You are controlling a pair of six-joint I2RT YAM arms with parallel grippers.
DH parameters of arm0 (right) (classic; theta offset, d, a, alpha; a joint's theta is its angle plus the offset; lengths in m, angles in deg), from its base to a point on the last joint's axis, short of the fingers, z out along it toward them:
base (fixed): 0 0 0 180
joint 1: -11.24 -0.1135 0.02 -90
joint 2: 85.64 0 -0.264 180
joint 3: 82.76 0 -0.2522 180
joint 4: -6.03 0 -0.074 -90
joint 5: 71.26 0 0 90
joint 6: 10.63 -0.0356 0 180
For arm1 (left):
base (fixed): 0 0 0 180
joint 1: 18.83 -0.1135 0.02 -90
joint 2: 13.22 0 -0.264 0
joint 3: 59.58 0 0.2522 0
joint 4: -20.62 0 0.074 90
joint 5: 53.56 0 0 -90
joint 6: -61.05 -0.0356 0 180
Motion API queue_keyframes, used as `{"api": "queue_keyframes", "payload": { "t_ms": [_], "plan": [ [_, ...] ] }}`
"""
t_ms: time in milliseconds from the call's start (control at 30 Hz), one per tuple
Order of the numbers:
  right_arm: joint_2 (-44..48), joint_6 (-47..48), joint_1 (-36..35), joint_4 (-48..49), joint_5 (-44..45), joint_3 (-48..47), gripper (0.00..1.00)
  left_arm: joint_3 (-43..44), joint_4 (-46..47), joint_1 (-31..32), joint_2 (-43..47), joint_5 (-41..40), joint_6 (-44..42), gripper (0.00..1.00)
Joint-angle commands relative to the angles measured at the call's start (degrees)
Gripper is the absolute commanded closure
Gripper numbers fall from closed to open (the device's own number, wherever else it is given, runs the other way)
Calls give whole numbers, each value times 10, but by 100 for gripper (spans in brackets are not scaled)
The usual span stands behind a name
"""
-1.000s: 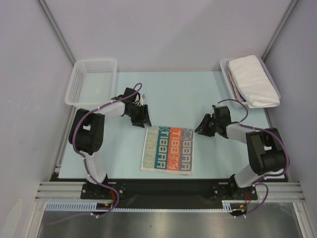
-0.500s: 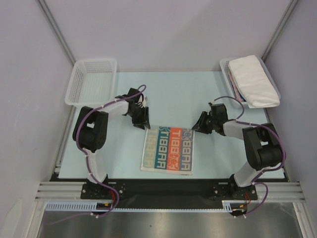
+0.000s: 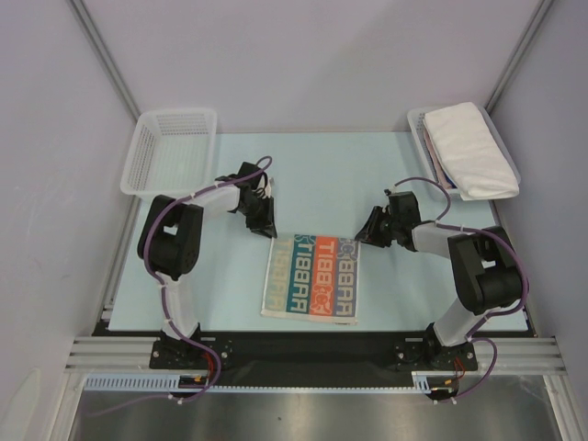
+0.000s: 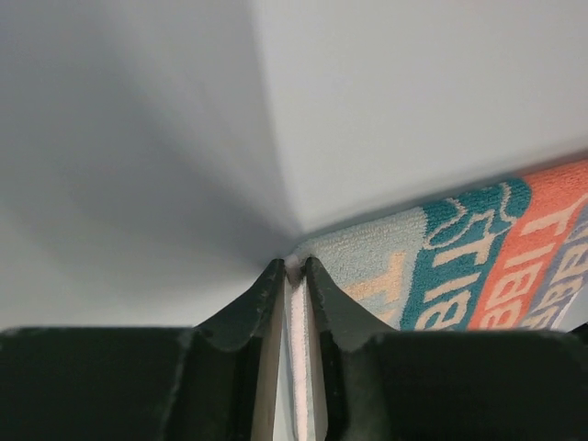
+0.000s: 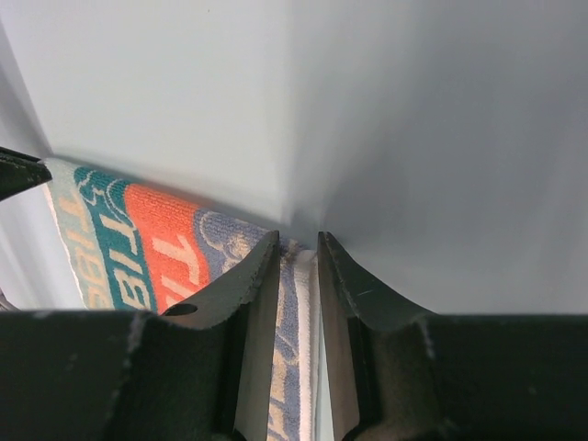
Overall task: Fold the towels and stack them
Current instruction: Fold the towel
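The cream towel with colourful "RABBIT" lettering point(image 3: 312, 278) lies flat on the pale blue table, near the front middle. My left gripper point(image 3: 269, 230) is at its far left corner. In the left wrist view the left gripper point(image 4: 294, 266) has its tips pinched on the white hem of that towel point(image 4: 459, 266). My right gripper point(image 3: 363, 237) is at the far right corner. In the right wrist view the right gripper point(image 5: 299, 243) stands narrow, with the towel's point(image 5: 156, 239) edge between its fingers. A folded white towel point(image 3: 469, 147) rests on the right basket.
A white mesh basket point(image 3: 175, 115) stands at the back left with nothing in it. The right basket point(image 3: 415, 119) is at the back right, under the white towel. Grey walls close in the table on three sides.
The left jaws have closed from wide apart onto the towel's far left corner. The right gripper has shifted a little left to the far right corner and narrowed slightly.
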Motion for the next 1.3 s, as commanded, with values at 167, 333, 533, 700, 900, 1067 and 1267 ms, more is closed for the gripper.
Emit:
{"api": "queue_keyframes", "payload": {
  "t_ms": [167,333,533,700,900,1067,1267],
  "plan": [
    [-6,22,-4,-23,15,2,70,-2,19,4,-20,-1,1,85],
    [10,24,-4,-23,11,8,60,-6,23,4,-19,7,2,83],
    [22,32,-4,-30,18,19,61,-11,26,3,-20,6,2,86],
    [28,34,-3,-35,33,27,62,-12,28,4,-20,5,6,88],
    [13,40,-8,-35,31,12,66,-11,28,4,-24,6,9,94],
    [16,43,-13,-49,45,15,69,-9,31,4,-26,7,13,98],
    [1,31,-12,-44,31,6,75,-8,35,4,-28,7,18,100]
  ]
}}
